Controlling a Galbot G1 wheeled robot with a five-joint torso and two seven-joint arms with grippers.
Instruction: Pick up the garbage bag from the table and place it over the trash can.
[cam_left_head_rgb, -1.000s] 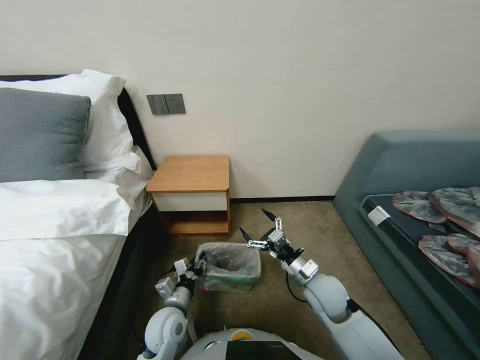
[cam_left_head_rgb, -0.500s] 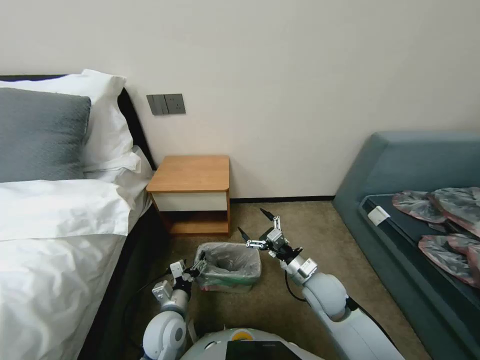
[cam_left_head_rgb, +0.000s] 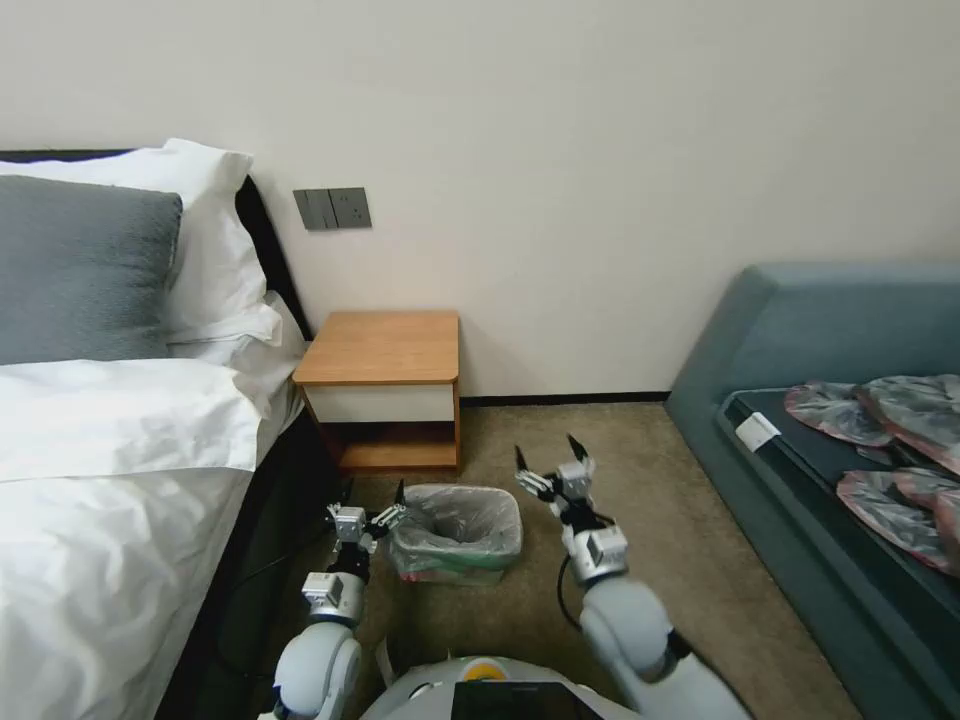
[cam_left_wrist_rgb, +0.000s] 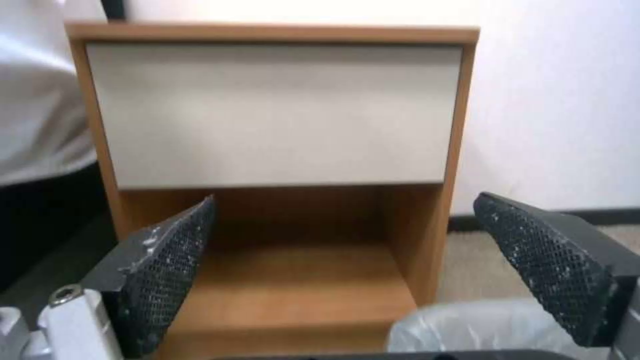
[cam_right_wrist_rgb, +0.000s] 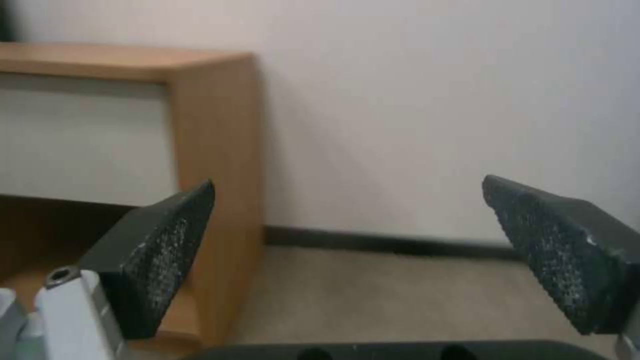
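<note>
Left gripper (cam_left_head_rgb: 372, 497) released garbage bag (cam_left_head_rgb: 458, 522); both grippers now point upward.

R gripper (cam_right_wrist_rgb: 347, 225) jaws apart, table (cam_right_wrist_rgb: 213, 130), carpet (cam_right_wrist_rgb: 373, 295)

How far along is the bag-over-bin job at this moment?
Done: the garbage bag lines the trash can, its rim folded over the edge; the table top is bare. In hand: nothing; the left gripper and right gripper flank the bin, both open. Left: seemingly nothing.

Crinkly translucent plastic garbage bag (cam_left_head_rgb: 460, 525); matt wooden table (cam_left_head_rgb: 382, 346); rough carpet (cam_left_head_rgb: 620, 450).
</note>
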